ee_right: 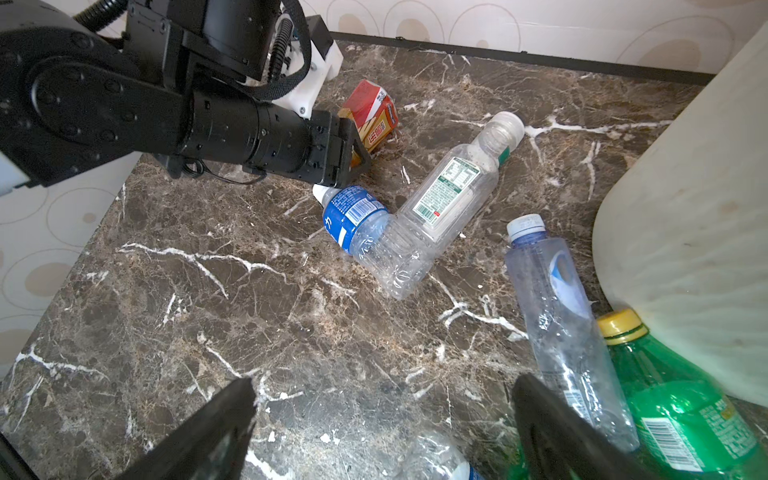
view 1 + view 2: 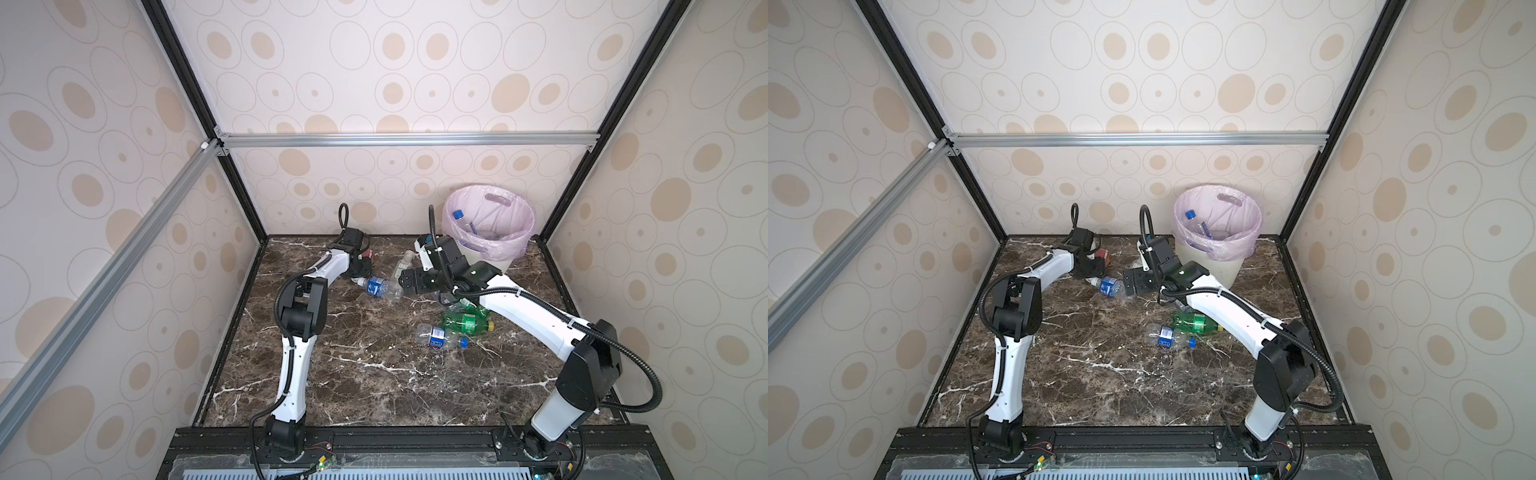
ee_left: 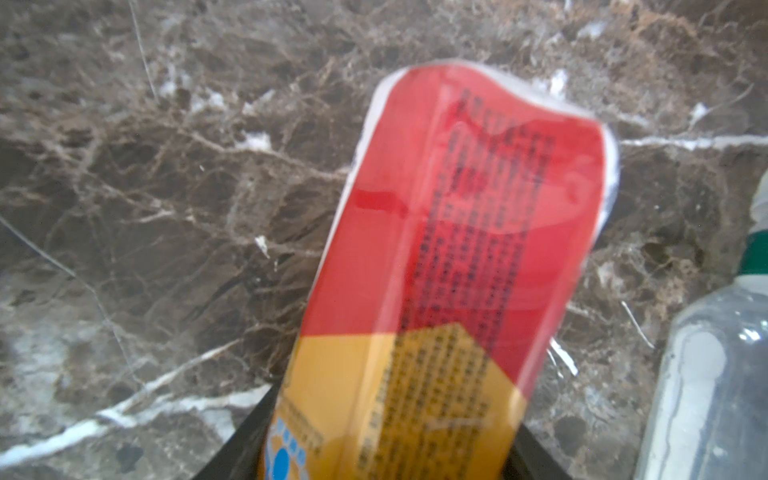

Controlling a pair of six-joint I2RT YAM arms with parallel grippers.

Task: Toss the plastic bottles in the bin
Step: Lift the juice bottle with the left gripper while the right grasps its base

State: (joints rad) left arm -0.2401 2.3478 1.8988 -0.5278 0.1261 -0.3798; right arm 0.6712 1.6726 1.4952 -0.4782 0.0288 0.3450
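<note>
Near back edge [image 2: 390, 237], left pincer [image 3: 395, 415] astride red-orange container [image 3: 457, 208], grip unclear, right pincer [image 1: 384, 384] agape over bottles

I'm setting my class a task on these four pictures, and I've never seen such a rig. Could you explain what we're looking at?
This is a robot with two white-and-black arms, a left arm and a right arm, fixed at the near edge of a marble table.

Two pictures look down on the whole scene from above, side by side like a pair of eyes. The other two come from a camera on each wrist, looking out past that arm's end effector.

Plastic drink bottles lie on the table, among them a blue-labelled bottle and a green bottle. A bin with a pink liner stands in the far right corner, with a blue-capped bottle inside.

The left end effector has its jaws against both sides of a red container. The right end effector is open and empty.
</note>
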